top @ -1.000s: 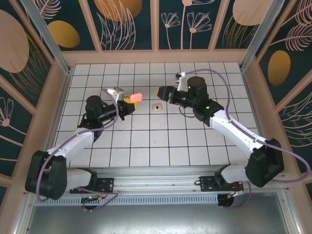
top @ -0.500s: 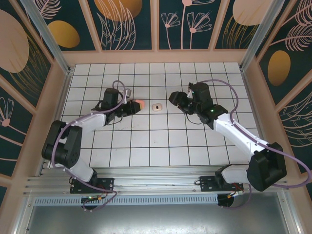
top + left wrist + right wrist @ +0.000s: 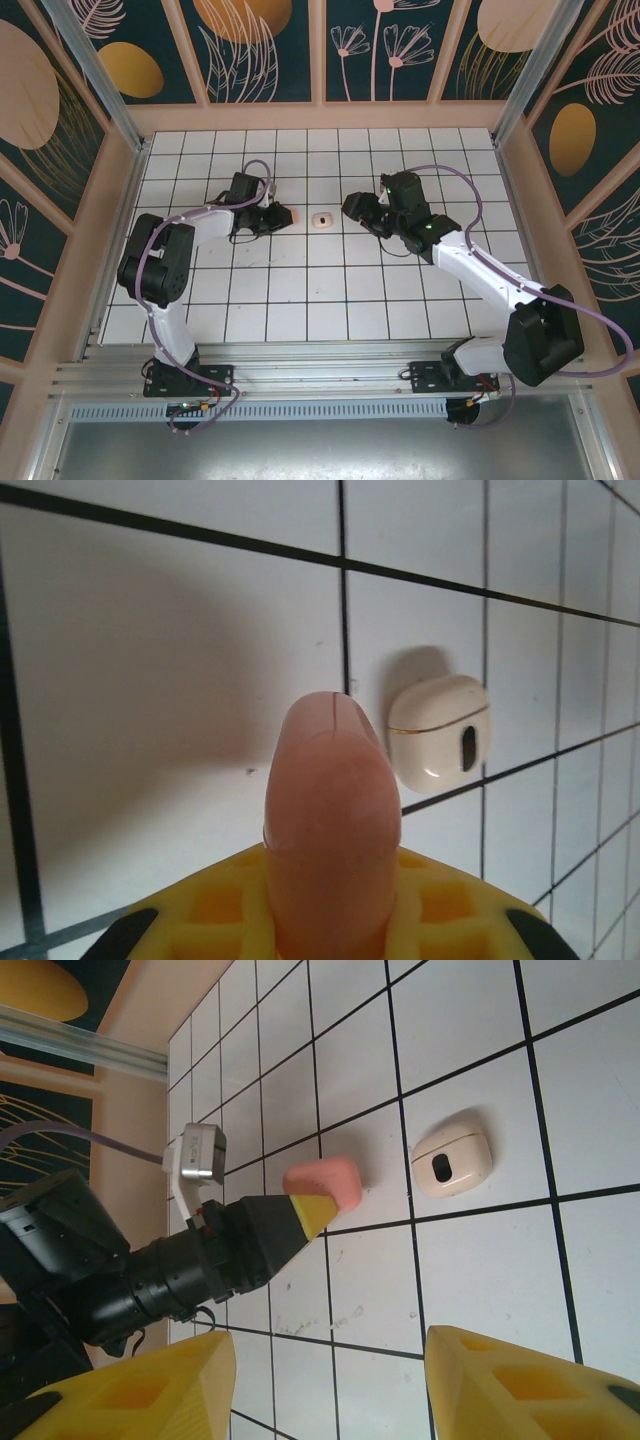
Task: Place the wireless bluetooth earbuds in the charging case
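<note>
My left gripper [image 3: 330,900] is pinched tight on the pink charging case [image 3: 330,790]. The case stands out past the yellow fingertips with its long axis in line with the gripper, its rounded end pointing out over the tiles [image 3: 150,630], and the cream charging case [image 3: 440,732] lies just beside that end, to its right. My right gripper [image 3: 330,1385] hangs with its jaws spread and nothing between them, the cream case lying near and ahead of them. Against a second ago, the left arm [image 3: 200,225] has reached further across the table and carried the pink case slightly closer to the cream one, which has not moved.
</note>
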Controlling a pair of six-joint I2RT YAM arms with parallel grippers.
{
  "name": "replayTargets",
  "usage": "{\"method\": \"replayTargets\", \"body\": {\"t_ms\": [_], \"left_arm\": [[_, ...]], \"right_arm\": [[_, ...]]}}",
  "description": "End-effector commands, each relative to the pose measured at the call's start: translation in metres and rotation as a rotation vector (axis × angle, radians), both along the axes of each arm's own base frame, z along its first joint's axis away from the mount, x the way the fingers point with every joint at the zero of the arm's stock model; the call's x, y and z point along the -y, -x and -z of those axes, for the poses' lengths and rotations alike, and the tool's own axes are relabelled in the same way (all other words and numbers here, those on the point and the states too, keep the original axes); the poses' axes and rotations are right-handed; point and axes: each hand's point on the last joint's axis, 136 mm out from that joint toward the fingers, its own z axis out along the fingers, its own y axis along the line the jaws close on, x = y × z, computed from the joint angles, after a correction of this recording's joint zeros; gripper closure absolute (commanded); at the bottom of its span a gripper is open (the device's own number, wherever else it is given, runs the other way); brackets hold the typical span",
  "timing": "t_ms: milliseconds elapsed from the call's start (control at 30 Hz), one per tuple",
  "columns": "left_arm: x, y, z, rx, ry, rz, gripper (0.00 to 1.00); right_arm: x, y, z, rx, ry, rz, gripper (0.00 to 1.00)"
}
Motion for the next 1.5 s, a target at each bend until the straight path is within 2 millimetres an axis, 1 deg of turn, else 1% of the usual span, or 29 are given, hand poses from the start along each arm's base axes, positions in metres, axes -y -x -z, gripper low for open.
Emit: {"method": "replayTargets", "body": {"t_ms": [0, 133, 233, 333, 433, 500, 533, 700, 733, 833, 900, 1000, 1033, 1067, 1133, 1200, 1233, 1267, 1333, 1367, 1400, 1433, 1467], "left_arm": [[-0.004, 0.001, 0.010, -0.046, -0.037, -0.018, 0.83], [-0.006, -0.001, 0.017, -0.061, -0.049, -0.022, 0.82], [-0.006, -0.001, 0.021, -0.071, -0.048, -0.021, 0.79], [-0.005, 0.000, 0.024, -0.081, -0.055, -0.003, 0.73], [-0.010, -0.003, 0.021, -0.065, -0.084, -0.008, 0.64], [-0.014, -0.006, 0.017, -0.053, -0.103, -0.013, 0.61], [-0.018, -0.007, 0.015, -0.047, -0.117, -0.016, 0.59], [-0.040, -0.015, 0.009, -0.033, -0.174, -0.050, 0.55], [-0.046, -0.016, 0.008, -0.030, -0.184, -0.060, 0.52], [-0.062, -0.020, -0.006, 0.002, -0.206, -0.092, 0.45], [-0.074, -0.022, -0.019, 0.028, -0.226, -0.111, 0.45], [-0.101, -0.026, -0.044, 0.096, -0.292, -0.161, 0.43], [-0.113, -0.027, -0.054, 0.125, -0.318, -0.191, 0.41], [-0.128, -0.027, -0.063, 0.156, -0.342, -0.229, 0.38], [-0.155, -0.027, -0.079, 0.205, -0.384, -0.300, 0.30], [-0.179, -0.025, -0.089, 0.244, -0.417, -0.365, 0.22], [-0.192, -0.025, -0.095, 0.267, -0.445, -0.400, 0.19], [-0.202, -0.024, -0.102, 0.296, -0.467, -0.432, 0.18], [-0.217, -0.021, -0.114, 0.347, -0.482, -0.489, 0.17], [-0.224, -0.019, -0.121, 0.382, -0.491, -0.519, 0.15], [-0.229, -0.017, -0.127, 0.411, -0.504, -0.546, 0.12], [-0.235, -0.013, -0.129, 0.434, -0.525, -0.575, 0.02], [-0.241, -0.010, -0.132, 0.460, -0.545, -0.604, 0.01]], "right_arm": [[0.003, 0.002, 0.007, -0.002, 0.031, 0.007, 0.47], [0.004, 0.002, 0.007, 0.002, 0.041, 0.008, 0.47], [0.005, 0.003, 0.008, -0.001, 0.037, 0.009, 0.47], [0.005, 0.003, 0.008, -0.002, 0.038, 0.010, 0.47], [0.006, 0.002, 0.006, 0.002, 0.041, 0.018, 0.47], [0.006, 0.001, 0.007, 0.001, 0.044, 0.021, 0.44], [0.006, 0.001, 0.006, 0.004, 0.041, 0.019, 0.41], [0.011, 0.001, 0.010, 0.002, 0.069, 0.034, 0.37], [0.012, 0.001, 0.010, 0.006, 0.078, 0.035, 0.36], [0.017, -0.004, 0.008, 0.023, 0.095, 0.043, 0.34], [0.026, -0.010, 0.008, 0.052, 0.117, 0.067, 0.30], [0.053, -0.021, 0.014, 0.107, 0.205, 0.130, 0.24], [0.067, -0.025, 0.016, 0.130, 0.255, 0.169, 0.18], [0.083, -0.029, 0.017, 0.154, 0.308, 0.213, 0.01], [0.111, -0.033, 0.016, 0.217, 0.396, 0.282, 0.01], [0.138, -0.036, 0.015, 0.288, 0.472, 0.337, 0.01], [0.151, -0.037, 0.017, 0.318, 0.507, 0.362, 0.01], [0.165, -0.037, 0.018, 0.353, 0.541, 0.390, 0.01], [0.191, -0.035, 0.021, 0.402, 0.587, 0.450, 0.01], [0.200, -0.033, 0.022, 0.421, 0.599, 0.470, 0.01], [0.206, -0.031, 0.021, 0.448, 0.605, 0.482, 0.01], [0.215, -0.028, 0.024, 0.466, 0.624, 0.498, 0.01], [0.223, -0.024, 0.024, 0.488, 0.642, 0.518, 0.01]]}}
